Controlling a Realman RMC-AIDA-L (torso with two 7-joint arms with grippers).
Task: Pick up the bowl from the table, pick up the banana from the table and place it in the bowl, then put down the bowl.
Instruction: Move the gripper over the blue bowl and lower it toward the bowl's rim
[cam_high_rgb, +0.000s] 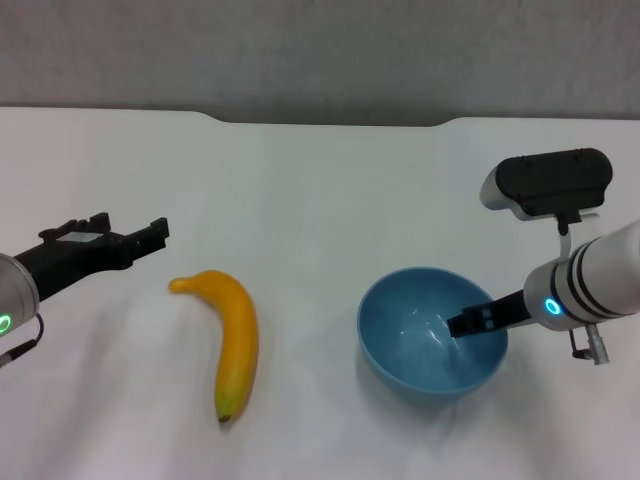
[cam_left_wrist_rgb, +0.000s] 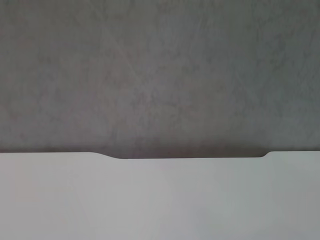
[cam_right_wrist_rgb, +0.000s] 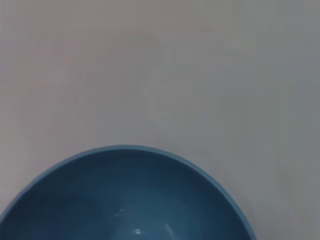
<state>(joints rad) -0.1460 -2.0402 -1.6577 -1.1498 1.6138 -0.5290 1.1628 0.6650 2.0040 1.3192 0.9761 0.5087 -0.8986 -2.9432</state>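
Your bowl sits right side up on the table, toward the right of the head view, and it holds nothing. The right gripper reaches in from the right, with a dark finger over the bowl's near-right rim and pointing into the hollow; you cannot tell from here whether its fingers are spread or pinched on the wall, since only one finger shows and the rim hides the rest. The right wrist view gives you just the bowl's blue inside with white tabletop beyond it, and no fingers at all. The banana lies flat on the table well to the left of the bowl, its stem end toward the left arm and its dark tip toward you. The left gripper hovers near the stem end, apart from the fruit, its two black fingers held apart with nothing between them. The left wrist view shows only the table's far edge with its notch.
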